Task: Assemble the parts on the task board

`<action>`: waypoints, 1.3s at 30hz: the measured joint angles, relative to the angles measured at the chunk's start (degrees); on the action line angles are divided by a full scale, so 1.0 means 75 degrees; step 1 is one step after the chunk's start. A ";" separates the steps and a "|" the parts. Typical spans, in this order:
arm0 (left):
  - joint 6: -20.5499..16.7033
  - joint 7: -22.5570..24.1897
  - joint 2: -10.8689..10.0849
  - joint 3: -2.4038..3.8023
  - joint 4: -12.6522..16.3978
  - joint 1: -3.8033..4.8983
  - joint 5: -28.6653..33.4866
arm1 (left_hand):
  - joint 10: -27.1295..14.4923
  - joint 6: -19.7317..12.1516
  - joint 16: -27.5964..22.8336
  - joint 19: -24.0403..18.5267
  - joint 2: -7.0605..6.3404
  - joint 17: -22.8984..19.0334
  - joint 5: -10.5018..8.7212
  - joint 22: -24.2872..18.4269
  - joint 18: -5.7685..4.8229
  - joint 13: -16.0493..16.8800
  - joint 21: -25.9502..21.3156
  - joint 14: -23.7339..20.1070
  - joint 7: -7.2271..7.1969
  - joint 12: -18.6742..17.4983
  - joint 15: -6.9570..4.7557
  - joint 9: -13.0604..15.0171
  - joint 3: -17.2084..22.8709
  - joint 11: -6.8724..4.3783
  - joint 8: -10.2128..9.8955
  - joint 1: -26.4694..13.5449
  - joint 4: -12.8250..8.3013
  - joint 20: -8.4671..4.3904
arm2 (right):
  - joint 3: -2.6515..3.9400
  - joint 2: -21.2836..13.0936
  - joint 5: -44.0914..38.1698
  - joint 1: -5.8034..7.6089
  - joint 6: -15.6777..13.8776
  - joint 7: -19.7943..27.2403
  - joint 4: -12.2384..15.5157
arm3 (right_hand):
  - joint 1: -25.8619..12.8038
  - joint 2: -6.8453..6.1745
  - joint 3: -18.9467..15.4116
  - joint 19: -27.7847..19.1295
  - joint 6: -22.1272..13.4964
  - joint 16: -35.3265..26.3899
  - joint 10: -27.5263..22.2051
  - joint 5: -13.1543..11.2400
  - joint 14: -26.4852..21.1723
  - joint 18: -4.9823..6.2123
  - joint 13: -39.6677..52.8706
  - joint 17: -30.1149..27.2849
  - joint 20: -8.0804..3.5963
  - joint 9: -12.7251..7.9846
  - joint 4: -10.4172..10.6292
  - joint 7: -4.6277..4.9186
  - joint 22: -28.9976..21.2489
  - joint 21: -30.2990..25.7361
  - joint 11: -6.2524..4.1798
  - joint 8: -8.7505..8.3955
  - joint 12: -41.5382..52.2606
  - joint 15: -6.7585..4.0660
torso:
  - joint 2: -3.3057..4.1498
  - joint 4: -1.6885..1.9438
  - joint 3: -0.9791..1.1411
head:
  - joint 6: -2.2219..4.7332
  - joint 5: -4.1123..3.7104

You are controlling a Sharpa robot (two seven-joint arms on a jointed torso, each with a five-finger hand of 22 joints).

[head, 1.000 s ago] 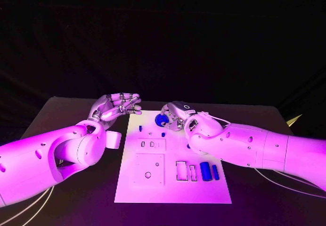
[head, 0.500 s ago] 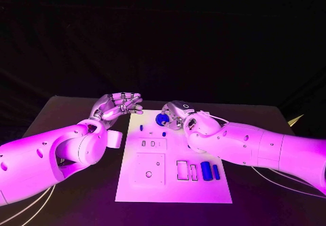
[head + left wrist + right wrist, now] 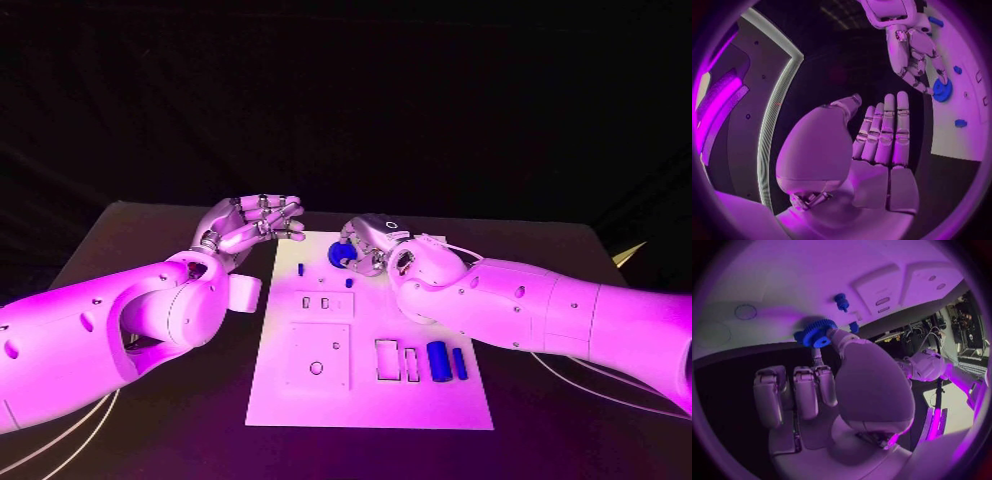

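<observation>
The white task board [image 3: 289,400] lies in the middle of the black table. My right hand [image 3: 378,243] hovers over the board's far end and pinches a blue gear [image 3: 342,254] between thumb and a finger; the right wrist view shows the gear [image 3: 816,334] just above the board. My left hand [image 3: 254,222] is raised beside the board's far left corner, holding nothing, with fingers [image 3: 886,130] stretched side by side. A blue peg [image 3: 300,269] and a small blue piece [image 3: 348,284] stand near the gear. Two blue cylinders [image 3: 437,361] lie at the board's right.
Empty rectangular slots [image 3: 385,360] sit beside the cylinders, and a square panel with a hole [image 3: 317,358] lies on the board's left half. My two forearms flank the board. Cables [image 3: 58,450] trail off the table's near left side.
</observation>
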 measured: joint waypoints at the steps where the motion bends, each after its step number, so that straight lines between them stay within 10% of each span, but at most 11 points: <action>1: 0.0001 -0.0002 0.0002 0.0000 -0.0004 0.0000 0.0000 | 0.0000 0.0000 0.0000 0.0000 0.0000 0.0000 0.0000 0.0000 0.0000 0.0000 0.0000 0.0000 0.0000 0.0000 0.0000 0.0000 0.0000 0.0000 0.0000 0.0000 0.0000 0.0000 | 0.0000 0.0002 0.0000 0.0000 0.0001 0.0003 0.0000 | 0.0000 0.0000 0.0000 0.0000 0.0000 0.0000 0.0000 0.0000 0.0000 0.0000 0.0000 0.0000 0.0000 -0.0002 0.0000 0.0000 0.0000 0.0000 0.0000 -0.0006 0.0000 0.0000 | 0.0000 -0.0001 0.0000 | 0.0004 0.0000; 9: 0.0007 -0.0015 0.0012 0.0000 -0.0022 0.0000 0.0000 | 0.0000 0.0000 0.0000 0.0000 0.0000 0.0006 0.0000 -0.0001 0.0000 0.0000 0.0000 0.0000 0.0000 0.0000 0.0000 -0.0001 0.0000 0.0000 0.0000 0.0000 0.0000 0.0000 | 0.0001 0.0026 0.0000 -0.0005 -0.0004 0.0025 -0.0039 | -0.0132 -0.0049 0.0074 0.0000 0.0017 0.0000 0.0000 -0.0001 0.0000 0.0000 -0.0001 0.0006 0.0000 -0.0003 -0.0069 -0.0018 -0.0001 0.0000 0.0000 -0.0106 -0.0051 0.0000 | 0.0001 -0.0006 0.0003 | 0.0014 -0.0008; 17: 0.0010 -0.0024 0.0009 0.0000 -0.0023 0.0000 0.0000 | -0.0003 -0.0003 0.0000 -0.0005 0.0000 0.0007 0.0000 0.0000 0.0000 0.0000 0.0000 0.0000 -0.0004 -0.0007 0.0000 -0.0001 0.0001 0.0002 0.0000 0.0000 -0.0001 0.0005 | -0.0009 0.0076 0.0031 -0.0021 0.0024 0.0038 -0.0120 | -0.0522 -0.0201 -0.0181 -0.0002 -0.0990 0.0030 -0.0235 -0.0365 0.0004 0.0001 -0.0001 0.0006 0.0182 -0.0339 -0.0099 0.0247 -0.0002 0.0000 0.0286 -0.0884 -0.0436 0.0199 | 0.0003 -0.0002 0.0007 | 0.0010 -0.0015; 39: 0.0011 -0.0042 -0.0037 0.0000 0.0000 0.0001 0.0000 | -0.0028 -0.0028 0.0000 -0.0027 0.0000 0.0013 0.0000 0.0010 0.0000 0.0000 0.0000 0.0000 -0.0029 -0.0029 0.0000 -0.0003 0.0022 0.0028 0.0000 0.0000 -0.0022 0.0028 | -0.0011 -0.0093 0.0283 -0.0025 0.0203 0.0106 -0.0024 | -0.0707 -0.0054 -0.0574 0.0000 -0.0428 0.0030 -0.0107 -0.0215 0.0027 0.0001 -0.0002 0.0004 0.0221 -0.0375 0.0044 0.0133 -0.0004 0.0000 0.0241 -0.0728 -0.0266 0.0220 | 0.0004 -0.0006 0.0012 | -0.0015 -0.0004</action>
